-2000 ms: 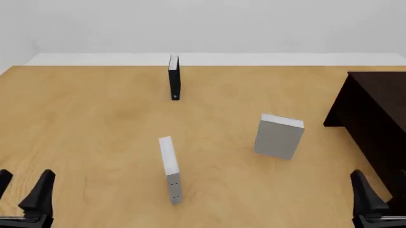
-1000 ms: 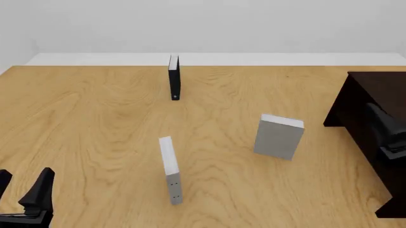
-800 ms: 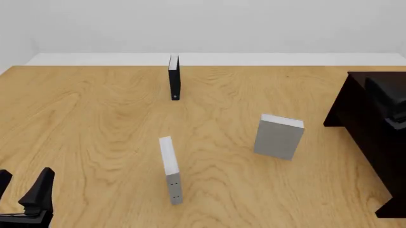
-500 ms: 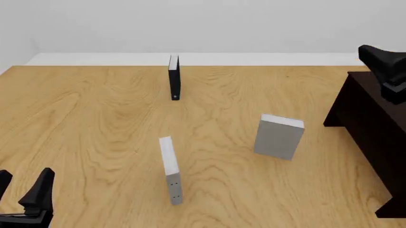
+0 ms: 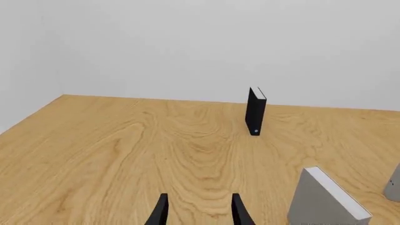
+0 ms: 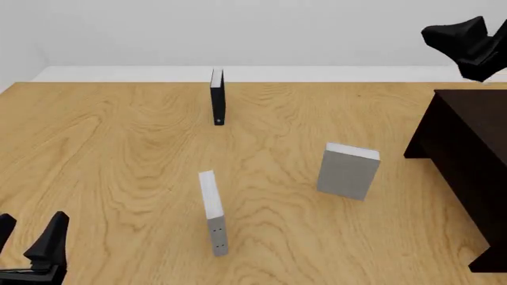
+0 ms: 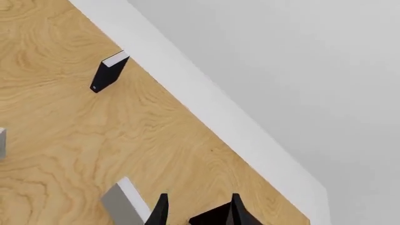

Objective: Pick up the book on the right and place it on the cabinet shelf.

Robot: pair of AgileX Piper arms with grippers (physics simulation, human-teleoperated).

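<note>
Left gripper (image 6: 32,246) nearest, jaws parted, holding nothing. The book (image 6: 348,171) stands upright on worktop (image 6: 119,154), just left of cabinet (image 6: 467,154), ungrasped. Right gripper (image 6: 459,38) high beyond it, jaws parted, carrying nothing. Pickup and shelving both remain.

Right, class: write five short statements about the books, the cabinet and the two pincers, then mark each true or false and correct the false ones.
1. The thick grey book stands upright on the table. True.
2. The right pincer grips the thick grey book. False: it is raised high above the cabinet, holding nothing.
3. The black book stands farthest from the arms. True.
4. The thin grey book lies on the cabinet. False: it stands on the table.
5. The left pincer touches the thin grey book. False: it is near the table's front left edge, apart from it.
</note>
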